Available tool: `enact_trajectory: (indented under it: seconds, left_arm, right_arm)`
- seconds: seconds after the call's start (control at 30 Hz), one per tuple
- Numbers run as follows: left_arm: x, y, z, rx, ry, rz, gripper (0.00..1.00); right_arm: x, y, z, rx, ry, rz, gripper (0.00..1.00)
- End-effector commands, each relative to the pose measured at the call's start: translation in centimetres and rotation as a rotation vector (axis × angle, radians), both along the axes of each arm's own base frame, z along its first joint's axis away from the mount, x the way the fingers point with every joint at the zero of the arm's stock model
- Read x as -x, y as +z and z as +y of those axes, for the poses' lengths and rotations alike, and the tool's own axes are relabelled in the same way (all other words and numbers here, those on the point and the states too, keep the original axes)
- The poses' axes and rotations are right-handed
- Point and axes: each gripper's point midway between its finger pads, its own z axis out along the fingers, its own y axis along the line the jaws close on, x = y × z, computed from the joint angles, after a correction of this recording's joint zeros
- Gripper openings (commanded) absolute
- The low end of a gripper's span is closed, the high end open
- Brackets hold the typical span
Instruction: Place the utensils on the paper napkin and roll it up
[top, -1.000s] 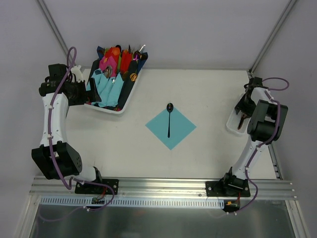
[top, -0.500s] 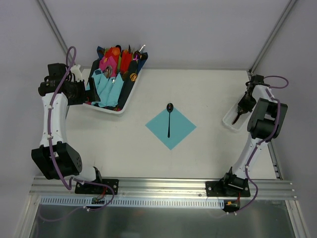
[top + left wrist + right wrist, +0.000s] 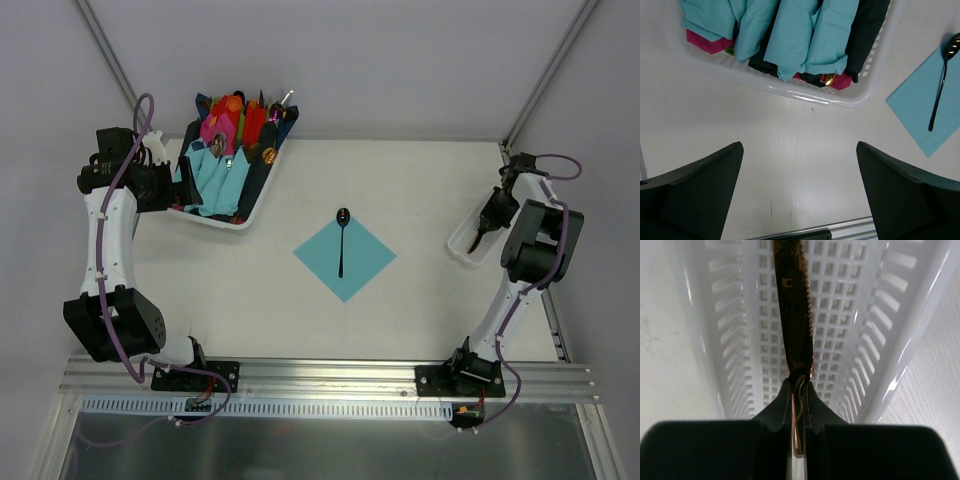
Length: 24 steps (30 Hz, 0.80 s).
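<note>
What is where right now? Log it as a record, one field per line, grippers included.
napkin: teal paper napkin lying flat, unrolled, turned like a diamond
on napkin: one dark spoon, bowl at the far corner
right gripper: right gripper shut on a brownish serrated knife inside the small white tray
left gripper: left gripper open, empty, hovering near the white bin
bin contents: rolled napkins in teal, pink and dark
task stage: one utensil placed; knife not yet delivered; rolling not begun
</note>
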Motion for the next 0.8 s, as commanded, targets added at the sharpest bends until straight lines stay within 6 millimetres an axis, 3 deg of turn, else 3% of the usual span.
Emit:
enact_trajectory:
  seconds: [0.0, 0.4, 0.77]
  left_arm:
    - [0.1, 1.8, 0.0, -0.018, -0.002, -0.042, 0.99]
    - [0.5, 2.0, -0.1, -0.013, 0.008, -0.046, 0.99]
    - [0.8, 1.9, 0.0, -0.024, 0.014, -0.047, 0.99]
  right_arm:
    - [0.6, 3.7, 1.1, -0.032, 0.060, -0.058, 0.00]
    - [1.1, 5.3, 4.2, -0.047, 0.164, -0.086, 0.00]
    - [1.6, 6.4, 4.9, -0.027, 0.204, -0.096, 0.00]
